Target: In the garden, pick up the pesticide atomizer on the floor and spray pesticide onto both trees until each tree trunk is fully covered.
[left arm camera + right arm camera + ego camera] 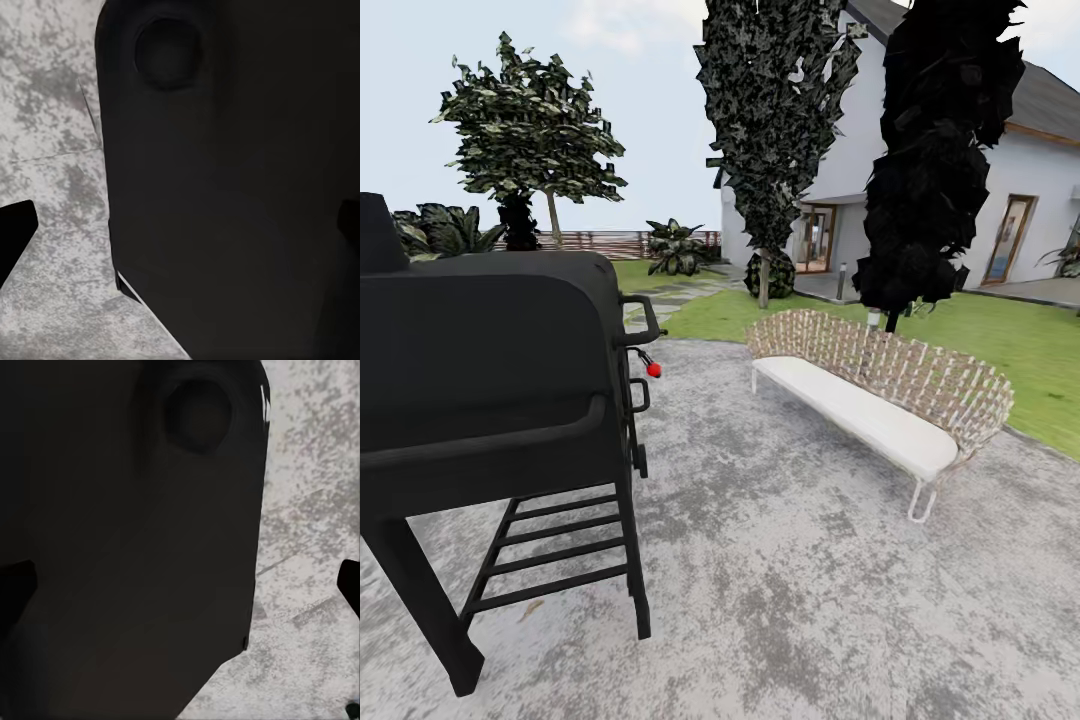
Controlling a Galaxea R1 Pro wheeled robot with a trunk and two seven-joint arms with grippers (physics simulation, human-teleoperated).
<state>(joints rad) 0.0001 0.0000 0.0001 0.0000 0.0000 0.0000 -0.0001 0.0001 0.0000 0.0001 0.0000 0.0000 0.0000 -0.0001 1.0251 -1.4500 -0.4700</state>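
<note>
Facing a black metal barbecue grill (490,400) and white wicker bench (880,395) on grey paving, both end effectors' state cannot be told; the atomizer's whereabouts are unknown. Driving risks clipping the grill.

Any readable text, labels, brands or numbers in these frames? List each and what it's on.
None. The black grill, the wicker bench and the house carry no lettering that can be made out. Both wrist views show plain dark surfaces over speckled paving, without markings.
</note>
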